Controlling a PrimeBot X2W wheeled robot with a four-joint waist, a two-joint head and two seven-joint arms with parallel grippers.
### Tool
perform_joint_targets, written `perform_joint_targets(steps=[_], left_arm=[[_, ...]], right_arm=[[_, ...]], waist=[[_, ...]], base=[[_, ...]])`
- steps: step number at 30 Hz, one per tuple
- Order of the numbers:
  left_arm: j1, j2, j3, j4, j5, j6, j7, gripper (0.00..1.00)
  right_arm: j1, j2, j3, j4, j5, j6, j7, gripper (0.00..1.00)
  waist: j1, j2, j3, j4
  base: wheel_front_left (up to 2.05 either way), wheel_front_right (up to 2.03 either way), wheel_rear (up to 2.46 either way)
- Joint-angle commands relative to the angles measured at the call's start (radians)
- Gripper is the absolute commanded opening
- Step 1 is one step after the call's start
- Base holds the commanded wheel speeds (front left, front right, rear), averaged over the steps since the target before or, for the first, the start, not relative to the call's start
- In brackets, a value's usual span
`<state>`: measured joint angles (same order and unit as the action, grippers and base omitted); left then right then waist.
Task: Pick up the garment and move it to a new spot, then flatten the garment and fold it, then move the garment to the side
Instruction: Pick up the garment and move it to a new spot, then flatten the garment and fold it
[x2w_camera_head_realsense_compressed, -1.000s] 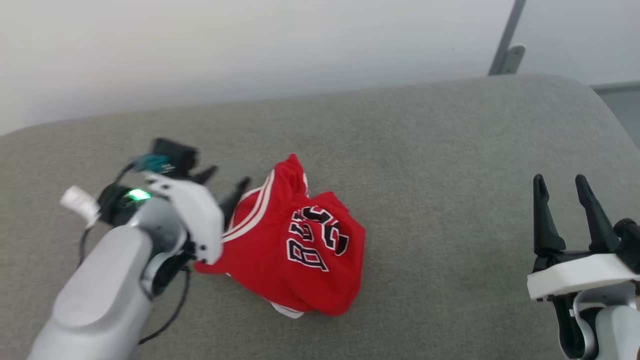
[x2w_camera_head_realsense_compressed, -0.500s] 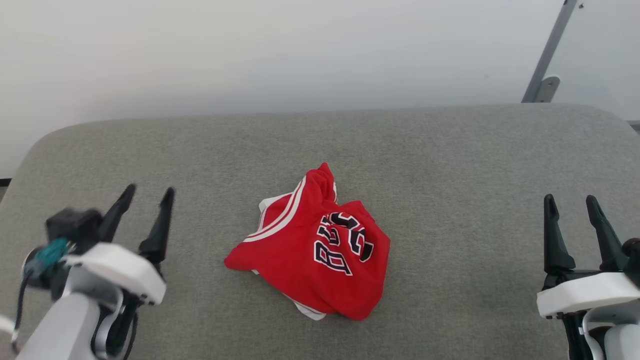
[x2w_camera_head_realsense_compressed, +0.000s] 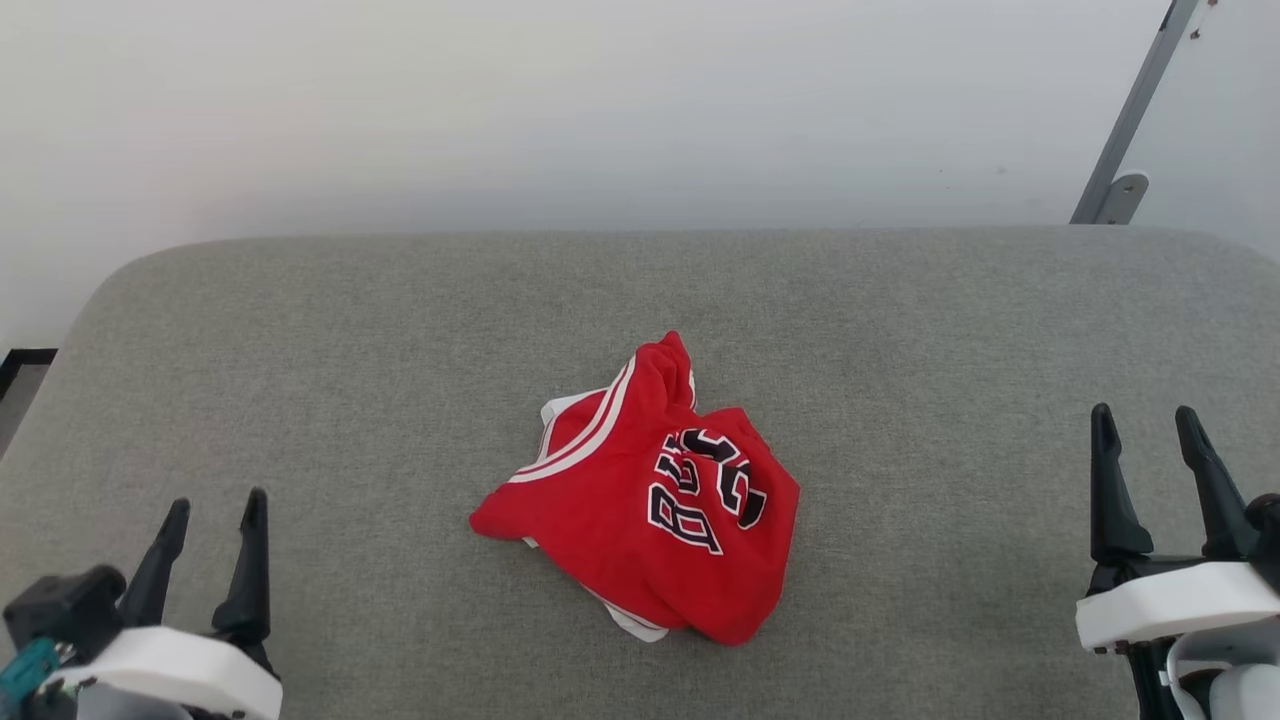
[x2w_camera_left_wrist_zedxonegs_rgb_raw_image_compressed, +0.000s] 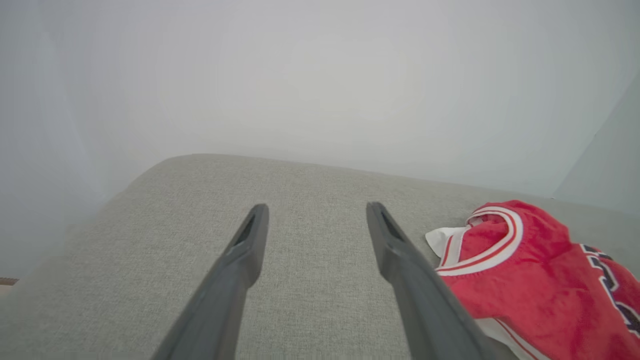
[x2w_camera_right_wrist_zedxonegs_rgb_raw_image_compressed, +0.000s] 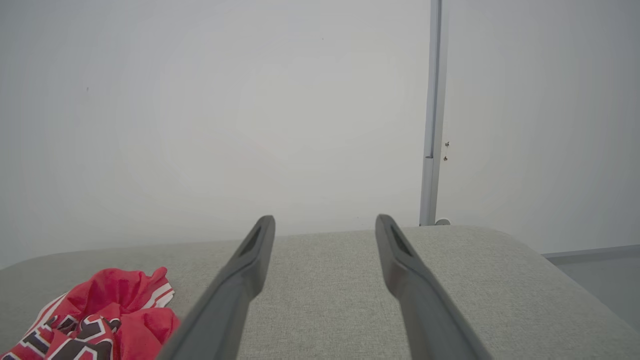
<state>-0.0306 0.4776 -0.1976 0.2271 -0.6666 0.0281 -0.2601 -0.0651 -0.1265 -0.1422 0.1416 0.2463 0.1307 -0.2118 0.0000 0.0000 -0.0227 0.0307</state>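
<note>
The garment (x2w_camera_head_realsense_compressed: 650, 495), a red jersey with white striped trim and black-and-white lettering, lies crumpled in a heap in the middle of the grey padded surface (x2w_camera_head_realsense_compressed: 900, 330). It also shows at the right of the left wrist view, garment (x2w_camera_left_wrist_zedxonegs_rgb_raw_image_compressed: 530, 265), and at the lower left of the right wrist view, garment (x2w_camera_right_wrist_zedxonegs_rgb_raw_image_compressed: 100, 320). My left gripper (x2w_camera_head_realsense_compressed: 212, 510) stands open at the lower left, well apart from the jersey, holding nothing. My right gripper (x2w_camera_head_realsense_compressed: 1145, 425) stands open at the lower right, also empty and far from the cloth.
A pale wall (x2w_camera_head_realsense_compressed: 600, 100) rises behind the surface's far rounded edge. A grey metal post (x2w_camera_head_realsense_compressed: 1130, 130) with a bracket stands at the back right. The surface's left edge drops off near a dark floor strip (x2w_camera_head_realsense_compressed: 20, 365).
My left gripper has drawn back to the lower left, open. The jersey stays heaped where it was. The head camera has shifted, so the whole scene sits lower and further right.
</note>
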Motion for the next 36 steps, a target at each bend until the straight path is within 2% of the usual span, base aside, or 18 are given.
perform_joint_targets(steps=[1, 10, 18, 36], left_arm=[[0.024, -0.006, 0.018, -0.010, 0.010, 0.004, -0.006, 1.00], [0.117, -0.086, 0.137, -0.071, 0.074, -0.025, -0.006, 1.00], [0.145, -0.139, 0.197, -0.082, 0.118, -0.063, -0.006, 1.00], [0.155, -0.209, 0.235, -0.082, 0.167, -0.110, -0.007, 1.00]], right_arm=[[0.010, 0.000, 0.000, 0.005, 0.005, 0.000, -0.007, 1.00], [0.015, -0.005, 0.011, 0.012, 0.012, 0.000, -0.011, 1.00], [0.021, -0.004, 0.020, 0.011, 0.017, 0.000, -0.011, 1.00], [0.027, -0.009, 0.065, 0.013, 0.038, 0.000, 0.023, 1.00]], waist=[[0.0000, 0.0000, -0.001, 0.000], [0.0000, 0.0000, -0.004, -0.005], [0.0000, 0.0000, -0.005, -0.002], [0.0000, 0.0000, -0.004, 0.037]], base=[[0.00, 0.00, 0.00], [0.00, 0.00, 0.00], [0.00, 0.00, 0.00], [0.00, 0.00, 0.00]])
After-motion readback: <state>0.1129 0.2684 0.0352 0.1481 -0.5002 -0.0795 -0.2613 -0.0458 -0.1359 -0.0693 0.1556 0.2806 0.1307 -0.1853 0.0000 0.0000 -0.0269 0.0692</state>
